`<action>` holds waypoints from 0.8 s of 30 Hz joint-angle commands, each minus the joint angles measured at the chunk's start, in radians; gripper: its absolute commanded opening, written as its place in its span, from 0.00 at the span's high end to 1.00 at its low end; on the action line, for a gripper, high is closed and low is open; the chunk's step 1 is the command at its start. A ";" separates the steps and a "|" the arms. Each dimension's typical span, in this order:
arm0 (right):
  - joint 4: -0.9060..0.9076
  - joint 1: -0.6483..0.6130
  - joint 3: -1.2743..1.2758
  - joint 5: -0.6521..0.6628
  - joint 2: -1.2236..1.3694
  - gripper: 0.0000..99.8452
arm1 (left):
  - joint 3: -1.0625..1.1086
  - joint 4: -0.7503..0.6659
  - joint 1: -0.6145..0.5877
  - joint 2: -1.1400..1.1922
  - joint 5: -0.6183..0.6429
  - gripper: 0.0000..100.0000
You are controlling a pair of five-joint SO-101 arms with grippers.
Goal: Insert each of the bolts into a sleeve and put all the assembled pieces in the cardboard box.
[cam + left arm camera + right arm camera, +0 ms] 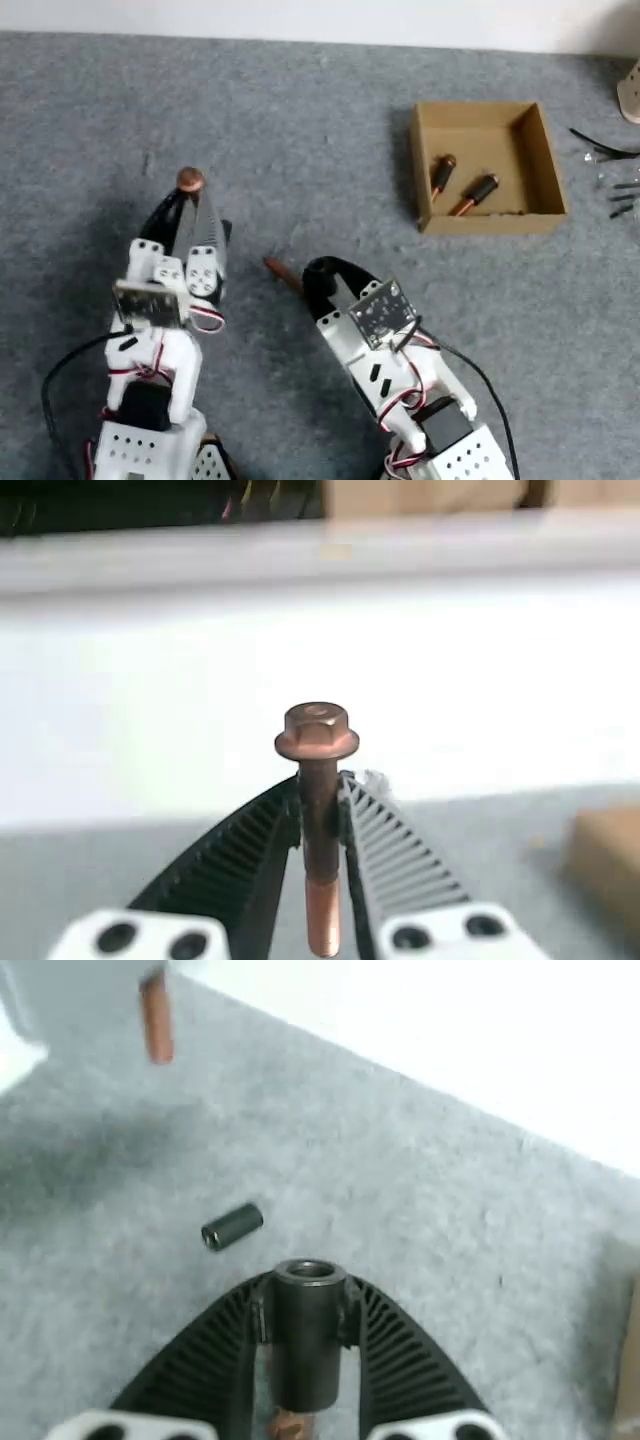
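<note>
1. Left gripper [320, 785]: its ribbed black fingers are clamped on the shank of a copper bolt [316, 732]. The bolt stands upright, with its hexagonal head above the fingertips and its tip hanging below them.
2. Right gripper [305, 1290]: the fingers pinch a dark sleeve [303, 1345] by its sides, open end facing up. A sliver of copper [285, 1422] shows beneath the sleeve.
3. A loose sleeve [232, 1226] lies on its side on the grey carpet [300, 130], just beyond the right gripper.
4. The cardboard box [490, 224] sits open at the far right, well apart from both arms. Inside, an assembled piece [442, 174] lies near its left wall and a second assembled piece [474, 195] just beside it.
5. Carpet stretches between the grippers and the box. Black wires [610, 170] lie at the right edge.
</note>
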 commanded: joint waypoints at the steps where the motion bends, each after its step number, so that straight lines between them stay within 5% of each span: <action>1: -0.087 -0.016 0.025 -0.011 -0.002 1.00 | 0.010 -0.133 0.166 -0.008 0.006 0.99; 9: -0.104 -0.013 0.108 -0.009 -0.002 1.00 | 0.019 -0.212 0.390 -0.008 0.044 0.99; 24: -0.104 0.035 0.107 -0.009 -0.002 1.00 | 0.019 -0.064 0.392 -0.008 0.397 0.99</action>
